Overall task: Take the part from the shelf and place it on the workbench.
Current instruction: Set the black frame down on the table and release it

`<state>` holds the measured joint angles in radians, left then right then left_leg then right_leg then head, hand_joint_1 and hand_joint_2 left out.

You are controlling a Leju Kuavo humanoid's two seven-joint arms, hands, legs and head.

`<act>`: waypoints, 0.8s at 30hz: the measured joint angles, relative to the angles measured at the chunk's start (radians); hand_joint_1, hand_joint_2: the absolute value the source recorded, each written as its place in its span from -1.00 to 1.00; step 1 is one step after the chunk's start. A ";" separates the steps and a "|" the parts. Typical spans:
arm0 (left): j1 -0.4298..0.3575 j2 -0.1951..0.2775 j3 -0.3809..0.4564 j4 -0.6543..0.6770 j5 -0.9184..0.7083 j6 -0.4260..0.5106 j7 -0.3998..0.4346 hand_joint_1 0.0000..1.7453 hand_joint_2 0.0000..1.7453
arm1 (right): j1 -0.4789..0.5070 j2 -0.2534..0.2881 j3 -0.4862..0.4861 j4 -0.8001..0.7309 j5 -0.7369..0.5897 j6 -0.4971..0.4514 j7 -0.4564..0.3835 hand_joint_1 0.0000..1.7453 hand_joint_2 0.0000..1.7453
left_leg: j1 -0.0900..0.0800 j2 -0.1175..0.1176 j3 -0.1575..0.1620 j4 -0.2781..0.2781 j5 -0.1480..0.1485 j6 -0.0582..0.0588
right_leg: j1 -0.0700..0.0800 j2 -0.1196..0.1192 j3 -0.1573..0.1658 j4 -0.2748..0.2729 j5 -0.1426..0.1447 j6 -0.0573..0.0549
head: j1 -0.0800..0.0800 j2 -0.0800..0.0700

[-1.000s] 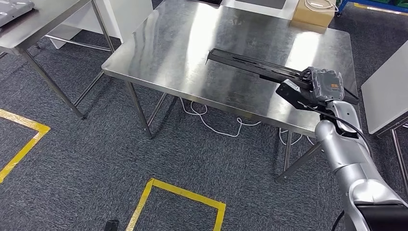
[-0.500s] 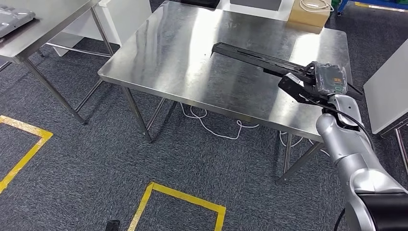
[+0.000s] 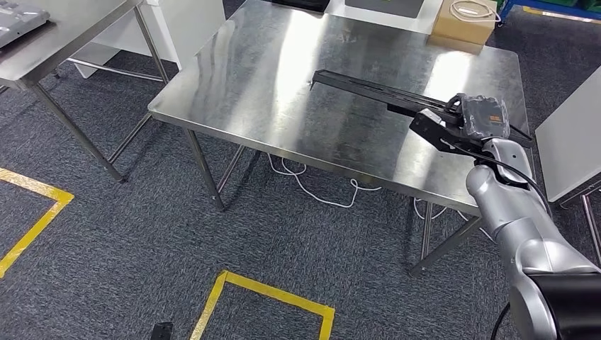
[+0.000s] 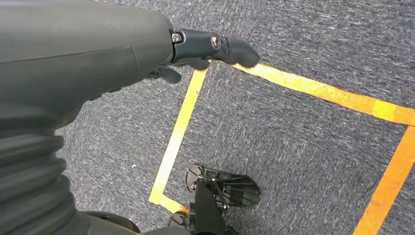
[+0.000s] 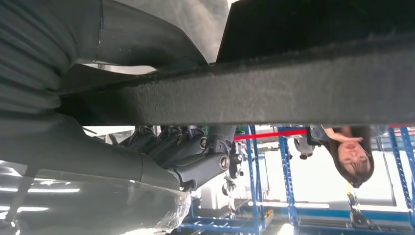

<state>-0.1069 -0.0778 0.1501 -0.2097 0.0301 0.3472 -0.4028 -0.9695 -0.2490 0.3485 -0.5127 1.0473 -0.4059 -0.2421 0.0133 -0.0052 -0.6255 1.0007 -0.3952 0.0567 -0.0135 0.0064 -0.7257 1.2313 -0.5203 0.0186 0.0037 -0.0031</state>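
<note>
A long black part [image 3: 368,88] stretches low over the steel workbench [image 3: 283,78], its far end pointing toward the bench's middle. My right hand [image 3: 468,120] grips its near end above the bench's right front edge. Whether the far end touches the steel I cannot tell. In the right wrist view the part [image 5: 293,88] crosses the picture as a dark bar, and my right hand [image 5: 195,156] has its fingers curled around it. My left hand [image 4: 98,54] hangs over the carpet with its fingers [image 4: 220,49] held out and nothing in them.
A cardboard box [image 3: 464,20] sits at the bench's far right corner. A second steel table [image 3: 64,35] stands to the left and a white cabinet [image 3: 570,134] to the right. White cables [image 3: 312,188] lie under the bench. A person [image 5: 350,149] stands among blue racks.
The head view has shifted slightly. My right hand keeps its hold on the part and has edged a little farther over the bench.
</note>
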 joint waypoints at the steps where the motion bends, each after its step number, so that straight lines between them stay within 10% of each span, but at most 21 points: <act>1: 0.001 0.000 0.000 0.000 0.000 0.002 -0.001 -1.00 1.00 | 0.002 0.000 0.000 0.007 -0.002 -0.002 -0.001 1.00 1.00 | 0.000 0.000 0.003 0.000 -0.004 0.000 | -0.002 0.000 -0.031 0.042 -0.005 0.005 | 0.000 0.000; 3: 0.002 -0.001 0.000 0.000 -0.001 0.003 -0.001 -1.00 1.00 | 0.007 -0.001 0.001 0.018 -0.004 -0.005 -0.003 1.00 1.00 | 0.002 -0.002 0.015 0.001 -0.014 -0.005 | -0.008 -0.001 -0.033 0.008 0.034 0.024 | 0.000 0.000; 6: 0.002 -0.001 0.000 0.000 -0.002 0.003 -0.001 -1.00 1.00 | 0.007 -0.003 0.002 0.026 -0.009 -0.012 -0.006 1.00 1.00 | 0.001 -0.002 0.037 0.001 -0.034 -0.022 | -0.014 -0.015 0.060 -0.204 0.133 0.044 | 0.001 0.000; 12: 0.001 0.000 0.001 0.000 -0.008 0.005 -0.001 -1.00 1.00 | 0.007 -0.004 0.002 0.035 -0.010 -0.017 -0.007 1.00 1.00 | 0.004 0.003 0.033 0.044 -0.076 -0.057 | -0.013 -0.007 0.110 -0.258 0.126 -0.011 | -0.004 0.000; 16: 0.003 0.000 0.001 0.000 -0.010 0.005 0.000 -1.00 1.00 | 0.012 -0.003 0.002 0.040 -0.008 -0.019 -0.007 1.00 1.00 | 0.007 0.004 -0.113 0.288 -0.148 -0.069 | -0.006 -0.003 0.148 -0.259 0.097 -0.042 | -0.007 0.000; 18: 0.004 0.000 0.001 0.000 -0.012 0.006 0.000 -1.00 1.00 | 0.018 -0.003 0.003 0.043 -0.007 -0.020 -0.007 1.00 1.00 | 0.006 0.004 -0.144 0.285 -0.099 -0.064 | 0.000 0.001 0.173 -0.259 0.077 -0.043 | -0.007 0.000; 21: 0.004 0.002 0.001 0.000 -0.016 0.010 -0.001 -1.00 1.00 | 0.022 -0.003 0.003 0.045 -0.004 -0.020 -0.007 1.00 1.00 | -0.001 0.002 -0.075 0.087 0.036 -0.037 | 0.009 0.006 0.211 -0.261 0.046 -0.036 | -0.005 0.000; 24: 0.001 0.004 0.001 0.000 -0.019 0.019 -0.006 -1.00 1.00 | 0.022 -0.005 0.003 0.049 0.010 -0.019 -0.009 1.00 1.00 | -0.012 0.005 -0.031 0.008 0.031 -0.016 | 0.017 0.008 0.224 -0.263 0.036 -0.017 | -0.005 0.000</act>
<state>-0.1061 -0.0737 0.1507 -0.2093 0.0107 0.3659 -0.4085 -0.9477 -0.2541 0.3515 -0.4639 1.0576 -0.4252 -0.2506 0.0014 -0.0005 -0.6562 1.0092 -0.3645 0.0408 0.0040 0.0148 -0.5013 0.9681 -0.4843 0.0014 -0.0013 -0.0031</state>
